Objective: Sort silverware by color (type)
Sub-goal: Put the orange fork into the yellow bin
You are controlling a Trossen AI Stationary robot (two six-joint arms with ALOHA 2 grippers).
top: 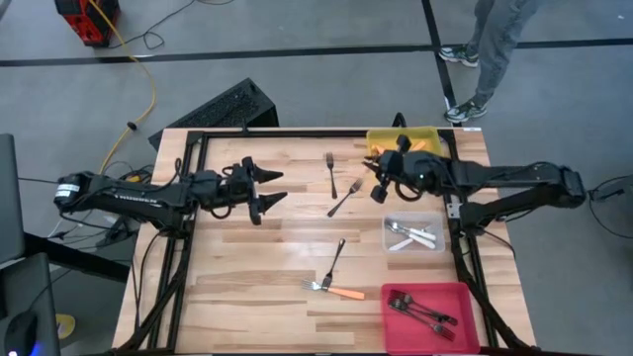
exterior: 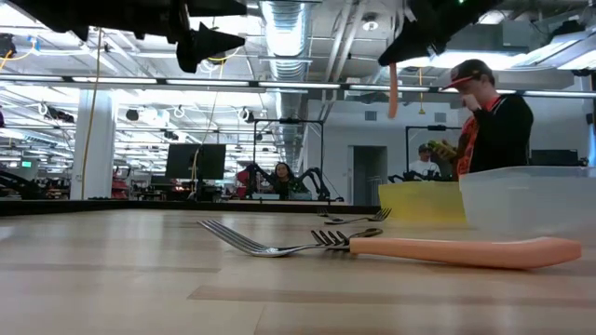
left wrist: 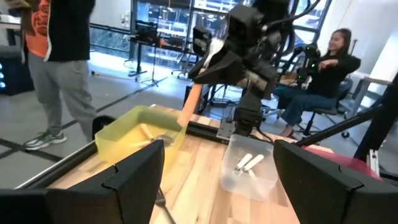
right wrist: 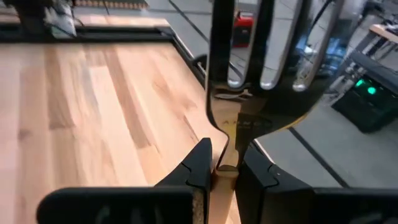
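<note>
Above the yellow bin (top: pixel 431 133) at the table's far right, the right gripper (top: pixel 379 170) was clenched on an orange-handled fork (left wrist: pixel 188 106), which hung handle-down beside the bin's rim. A good drop needed the fork carried fully over the bin, then lowered before letting go. The left gripper (top: pixel 265 188) waited, spread wide, far left.

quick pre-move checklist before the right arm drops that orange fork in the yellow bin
1. Right gripper shut on the orange-handled fork: ok.
2. Fork hangs clear above the table: ok.
3. Fork directly over the yellow bin: cannot tell; the gripper sits at its near edge.
4. Left gripper open, empty, well away: ok.
5. Person stands behind the far edge, off the table: ok.
</note>
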